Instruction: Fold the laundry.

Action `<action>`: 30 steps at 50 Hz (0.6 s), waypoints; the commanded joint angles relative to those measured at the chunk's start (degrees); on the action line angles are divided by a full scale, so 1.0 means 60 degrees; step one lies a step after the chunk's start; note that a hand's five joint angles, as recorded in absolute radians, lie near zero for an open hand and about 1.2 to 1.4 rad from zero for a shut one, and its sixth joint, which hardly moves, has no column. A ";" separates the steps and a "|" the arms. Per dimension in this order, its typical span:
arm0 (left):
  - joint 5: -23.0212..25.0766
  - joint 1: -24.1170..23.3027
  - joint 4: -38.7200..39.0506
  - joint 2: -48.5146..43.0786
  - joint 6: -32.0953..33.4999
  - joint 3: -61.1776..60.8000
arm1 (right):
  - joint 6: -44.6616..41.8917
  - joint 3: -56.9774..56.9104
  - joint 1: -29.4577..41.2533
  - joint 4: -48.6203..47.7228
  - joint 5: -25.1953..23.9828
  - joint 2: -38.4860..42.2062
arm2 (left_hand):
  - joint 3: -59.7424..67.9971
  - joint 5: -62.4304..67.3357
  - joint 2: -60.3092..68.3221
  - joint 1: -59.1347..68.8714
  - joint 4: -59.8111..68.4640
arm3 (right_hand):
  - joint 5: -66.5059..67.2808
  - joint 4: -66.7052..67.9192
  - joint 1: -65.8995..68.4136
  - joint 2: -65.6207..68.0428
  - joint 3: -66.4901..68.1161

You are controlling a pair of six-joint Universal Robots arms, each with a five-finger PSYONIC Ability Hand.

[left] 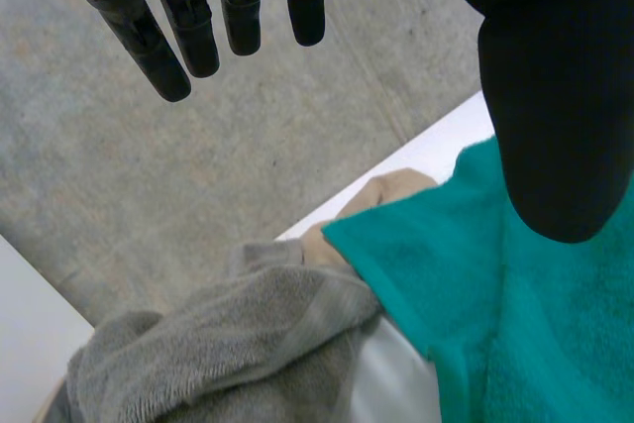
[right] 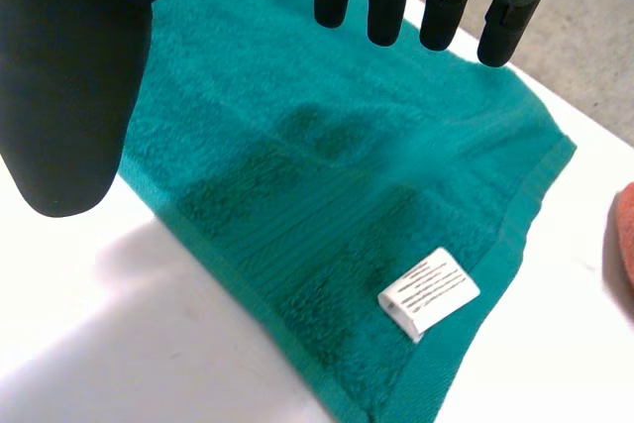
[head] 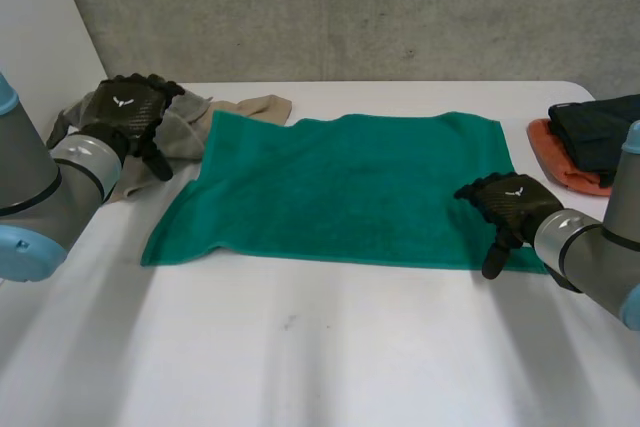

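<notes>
- The left hand [head: 125, 112] hangs with its fingers [left: 163, 42] straight and spread away from the thumb, holding nothing.
- A crumpled grey terry towel [head: 186, 132] lies below its palm, with a beige cloth [head: 262, 107] just beyond it.
- A teal-green terry towel [head: 340, 187] lies spread flat on the white table [head: 300, 347]. One far corner lies beside the left hand and touches the grey towel.
- The right hand [head: 512, 202] is over the green towel's near corner, fingers [right: 381, 2] straight, thumb apart, gripping nothing.
- A white sewn-in label [right: 428, 291] lies below its fingertips.
- Beyond the right hand are an orange folded cloth [head: 560, 162] and a dark folded cloth [head: 595, 127].
</notes>
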 commanded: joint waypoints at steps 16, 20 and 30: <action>-0.0289 -0.0922 -0.0593 0.0748 -0.0084 -0.0731 | -0.0508 0.1014 -0.1148 -0.0851 -0.0291 -0.0106 | -0.0358 -0.0518 -0.0349 -0.0370 -0.0297 | 0.2565 0.2720 0.2596 0.2708 0.2697; -0.0304 -0.1054 -0.0417 0.0645 -0.0040 -0.0731 | -0.0596 0.1117 -0.1134 -0.1584 -0.0306 0.0289 | -0.0358 -0.0518 -0.0349 -0.0370 -0.0297 | 0.2566 0.2720 0.2597 0.2709 0.2698; -0.0318 -0.1025 -0.0300 0.0513 -0.0025 -0.0731 | -0.0522 0.1205 -0.1017 -0.2698 -0.0292 0.0583 | -0.0358 -0.0518 -0.0349 -0.0370 -0.0297 | 0.2762 0.2916 0.2793 0.2905 0.2894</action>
